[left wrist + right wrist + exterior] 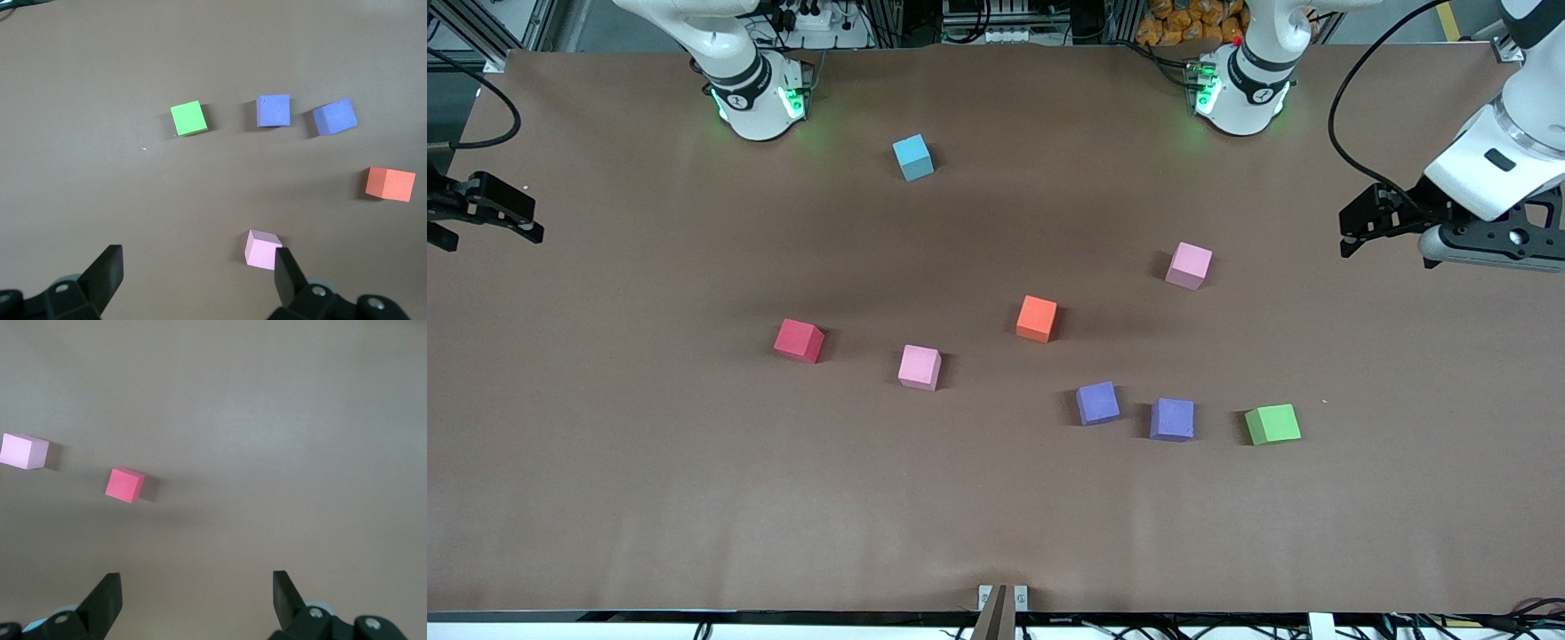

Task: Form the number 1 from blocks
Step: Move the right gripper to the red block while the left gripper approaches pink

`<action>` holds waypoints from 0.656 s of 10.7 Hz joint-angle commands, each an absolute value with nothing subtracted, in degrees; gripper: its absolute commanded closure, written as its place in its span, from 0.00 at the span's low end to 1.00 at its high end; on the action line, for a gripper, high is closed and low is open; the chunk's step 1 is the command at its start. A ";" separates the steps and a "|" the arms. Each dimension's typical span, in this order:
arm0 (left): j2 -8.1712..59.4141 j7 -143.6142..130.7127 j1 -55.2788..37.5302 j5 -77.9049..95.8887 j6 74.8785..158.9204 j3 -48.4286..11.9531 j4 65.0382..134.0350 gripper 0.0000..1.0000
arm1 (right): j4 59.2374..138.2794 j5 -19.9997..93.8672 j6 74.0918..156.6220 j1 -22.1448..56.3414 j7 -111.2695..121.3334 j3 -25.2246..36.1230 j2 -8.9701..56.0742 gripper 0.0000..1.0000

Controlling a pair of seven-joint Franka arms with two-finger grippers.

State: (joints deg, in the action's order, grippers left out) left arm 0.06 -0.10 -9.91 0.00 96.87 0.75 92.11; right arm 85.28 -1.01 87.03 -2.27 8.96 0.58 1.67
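From my station I see eight cubes scattered on the brown table [605,498], none touching another. Nearest the front camera lie the green block [1272,424], toward the left arm's end, and beside it two purple ones: the first purple block [1172,419] and the second purple block [1097,403], close together but apart. Farther up sit the pink block [919,367] and the red block [799,340], the red one toward the right arm's end. Farther still is the orange block [1037,318], then the second pink block [1189,265] toward the left arm's end, and farthest of all the blue block [913,157], near the arm bases. The left gripper [1356,227] hangs over its end of the table, jaws spread wide and holding nothing; my left wrist view shows the second pink cube just by one finger [288,270]. The right gripper [494,218] waits over the table's edge at the right arm's end, jaws likewise apart and empty
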 commanded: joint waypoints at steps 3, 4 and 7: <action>0.61 0.96 -10.63 0.88 94.22 1.67 90.97 0.00 | 86.31 -1.23 86.92 -2.72 8.17 0.18 0.62 0.00; 0.88 0.97 -10.72 1.49 94.22 1.50 92.18 0.00 | 86.40 -1.23 86.92 -2.72 8.17 0.18 0.62 0.00; -0.08 -0.79 -12.48 2.89 98.15 -1.21 103.58 0.00 | 86.40 -1.06 86.92 -2.55 8.17 0.18 2.10 0.00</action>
State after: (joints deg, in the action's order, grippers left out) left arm 1.18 -0.28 -11.94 0.85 95.47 0.05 97.44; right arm 85.53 -1.01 86.90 -2.27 8.90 0.59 1.80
